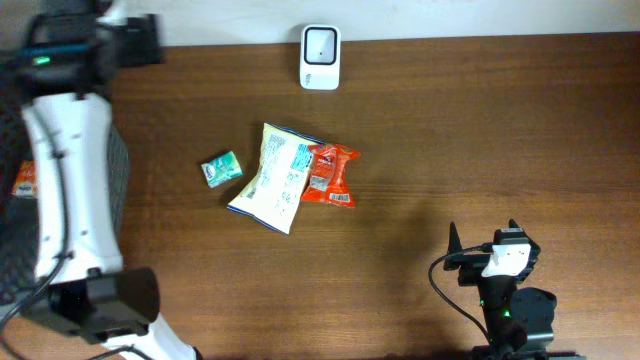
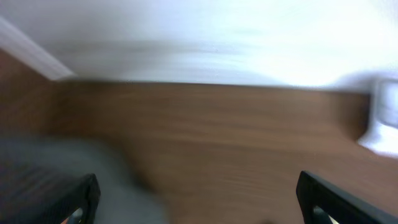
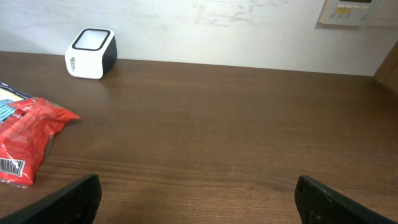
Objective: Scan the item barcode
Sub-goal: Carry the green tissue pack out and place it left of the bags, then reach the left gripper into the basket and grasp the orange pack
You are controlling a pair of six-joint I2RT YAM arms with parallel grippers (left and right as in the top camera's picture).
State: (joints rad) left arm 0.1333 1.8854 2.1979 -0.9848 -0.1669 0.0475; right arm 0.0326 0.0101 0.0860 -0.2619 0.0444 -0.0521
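right jaws wide open, empty | left jaws wide open, empty | red packet (image 3: 28,140) untouched

A dark wooden worktop (image 1: 450,130) is shown. A white scanner (image 1: 320,58) is set at its far edge. Near the middle are laid a small green packet (image 1: 222,169), a pale snack bag (image 1: 275,177) and a red packet (image 1: 330,175), the last two touching.

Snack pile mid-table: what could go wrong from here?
1. The red crinkly snack packet lies against the yellow-and-white snack bag; gripping one may drag the other.
2. The red packet's barcode sits on wrinkled film, so the white box scanner might misread it.
3. The left wrist view is blurred, so it's poor for aiming right now.
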